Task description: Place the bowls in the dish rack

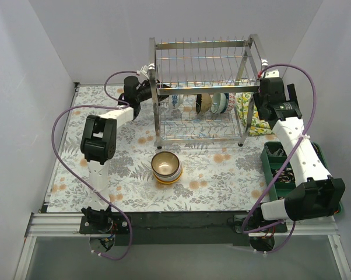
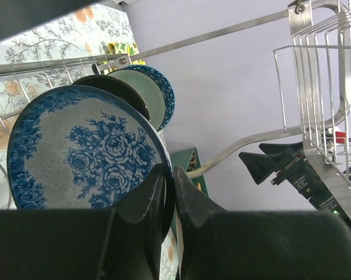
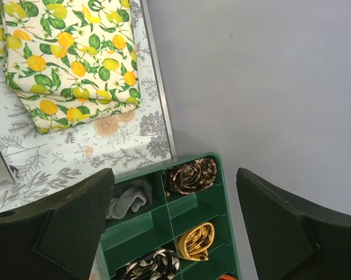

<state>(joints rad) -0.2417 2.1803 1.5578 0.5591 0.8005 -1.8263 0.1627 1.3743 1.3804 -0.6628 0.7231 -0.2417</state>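
Observation:
The dish rack (image 1: 199, 58) stands at the back middle of the table. My left gripper (image 2: 171, 186) is shut on the rim of a blue-patterned bowl (image 2: 85, 151), which stands on edge in the lower tier at the rack's left end (image 1: 174, 100). Behind it in the same row stand a dark bowl (image 2: 122, 87), a pale green one (image 2: 145, 93) and a blue-rimmed one (image 2: 165, 87). A stack of bowls (image 1: 167, 166), a brown-glazed one on top, sits on the table in front of the rack. My right gripper (image 3: 175, 221) is open and empty beside the rack's right end (image 1: 263, 96).
A green compartment tray (image 3: 164, 164) with rolled cloths lies at the right edge of the table (image 1: 274, 157), under my right gripper. A lemon-print cloth (image 3: 70, 58) lies folded between the tray and the rack. White walls enclose the table on three sides.

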